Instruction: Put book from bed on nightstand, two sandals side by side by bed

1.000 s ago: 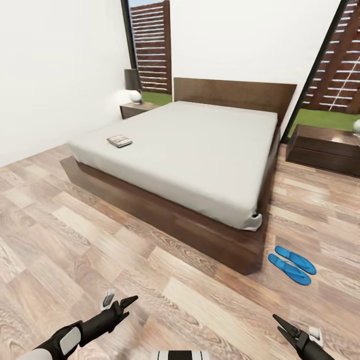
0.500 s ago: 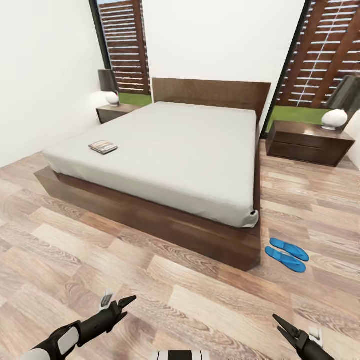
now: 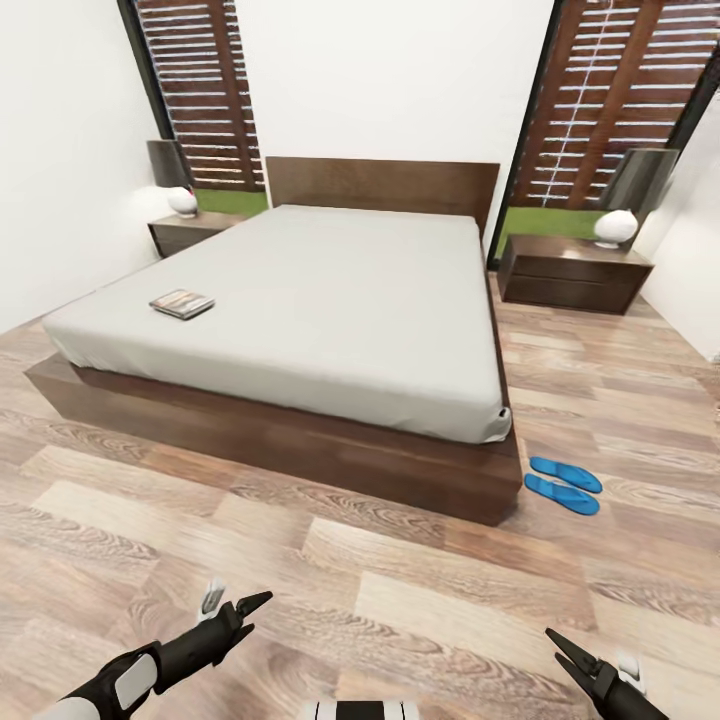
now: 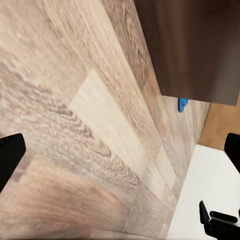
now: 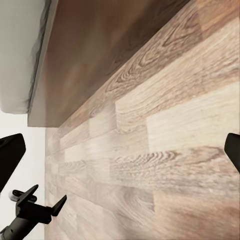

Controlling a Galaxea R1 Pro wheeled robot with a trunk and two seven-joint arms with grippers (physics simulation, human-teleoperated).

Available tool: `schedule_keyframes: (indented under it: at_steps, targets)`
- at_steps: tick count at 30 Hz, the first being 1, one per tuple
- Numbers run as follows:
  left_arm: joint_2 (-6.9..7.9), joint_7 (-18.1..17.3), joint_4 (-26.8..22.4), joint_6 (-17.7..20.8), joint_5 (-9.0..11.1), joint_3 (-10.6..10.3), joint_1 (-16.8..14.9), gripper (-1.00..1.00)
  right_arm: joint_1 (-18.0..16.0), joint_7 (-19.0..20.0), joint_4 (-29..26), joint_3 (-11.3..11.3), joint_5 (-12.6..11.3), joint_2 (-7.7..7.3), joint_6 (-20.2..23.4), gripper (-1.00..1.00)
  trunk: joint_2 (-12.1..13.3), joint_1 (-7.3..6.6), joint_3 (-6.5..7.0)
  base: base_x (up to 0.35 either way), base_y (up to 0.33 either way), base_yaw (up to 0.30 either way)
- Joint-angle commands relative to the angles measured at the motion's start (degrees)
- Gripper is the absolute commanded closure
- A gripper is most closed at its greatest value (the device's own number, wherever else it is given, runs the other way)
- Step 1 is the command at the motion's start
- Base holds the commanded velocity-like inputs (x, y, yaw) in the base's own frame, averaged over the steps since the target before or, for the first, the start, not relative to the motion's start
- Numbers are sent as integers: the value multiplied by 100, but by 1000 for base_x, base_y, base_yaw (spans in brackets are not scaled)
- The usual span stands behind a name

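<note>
From the head camera the book (image 3: 182, 303) lies on the bed (image 3: 330, 300) well ahead of the wide-open, empty left gripper (image 3: 238, 612), the nearer arm by my judgement, while the wrist cameras show both grippers' fingers spread over floor planks (image 5: 165, 145).

Home bedroom: bed (image 3: 300, 290), two nightstands (image 3: 572, 272) with lamps (image 3: 625, 195), wood-plank floor (image 3: 400, 600), slatted windows (image 3: 610, 90).
</note>
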Motion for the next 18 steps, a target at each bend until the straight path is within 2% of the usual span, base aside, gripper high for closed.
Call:
schedule_keyframes:
  at_steps: [1,11,18]
  targets:
    - [1,-11,-2,53,-1,29,0,-100,-5,21,-1,41,-59,-4,60,-100,-2,-1,-4,1,328,-146]
    - [11,-8,8,51,-1,33,0,-100,-5,21,-1,41,-59,-4,60,-100,-2,-1,-4,0,328,-52]
    - [75,-18,70,50,5,30,0,-100,-5,21,-1,44,-60,-4,60,-100,-2,-1,-4,0,328,-7]
